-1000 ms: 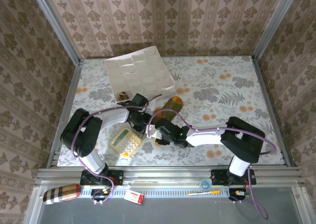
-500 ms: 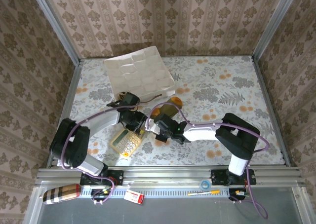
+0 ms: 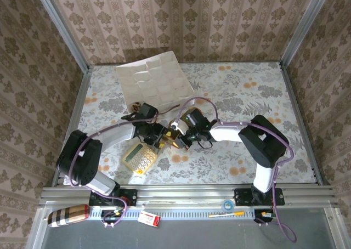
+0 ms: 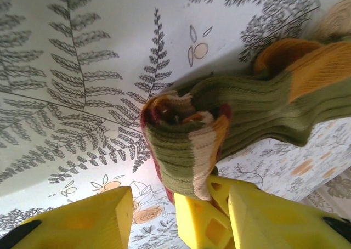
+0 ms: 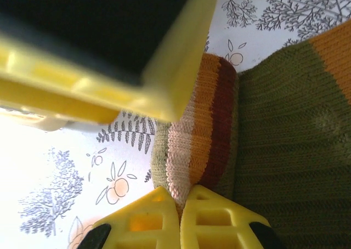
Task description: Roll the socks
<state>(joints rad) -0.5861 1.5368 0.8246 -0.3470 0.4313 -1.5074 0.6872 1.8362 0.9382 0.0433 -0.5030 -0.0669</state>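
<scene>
Where the two arms meet near the middle of the table (image 3: pixel 247 95), the olive green sock (image 4: pixel 258 106) lies stretched across the floral cloth. Its striped cuff (image 5: pixel 203 123), banded in orange, brown and tan, is rolled into a tight bundle at one end. The right gripper (image 5: pixel 181 197) is clenched on that bundle. In the right wrist view its two yellow tips press together at the lower edge of the roll, with knit pinched between them. The left gripper (image 4: pixel 181 197) is released, its yellow fingers (image 4: pixel 82 221) spread to either side of the roll and apart from the fabric. The right gripper's closed tips sit between them, just under the cuff. The sock's green body runs away from the roll to its orange end (image 4: pixel 323 62). I cannot tell whether the roll rests on the cloth or is lifted slightly off it.

From above, the two grippers sit nose to nose. The yellow calculator (image 3: pixel 140 157) lies just on their near side, beside the left arm. A white moulded tray (image 3: pixel 155 83) sits at the back of the table, left of centre, just behind the grippers. The right half and the far right of the table lie bare, bounded by the wallpapered walls (image 3: pixel 181 18) on three sides and by the metal rail (image 3: pixel 186 193) along the near edge.
</scene>
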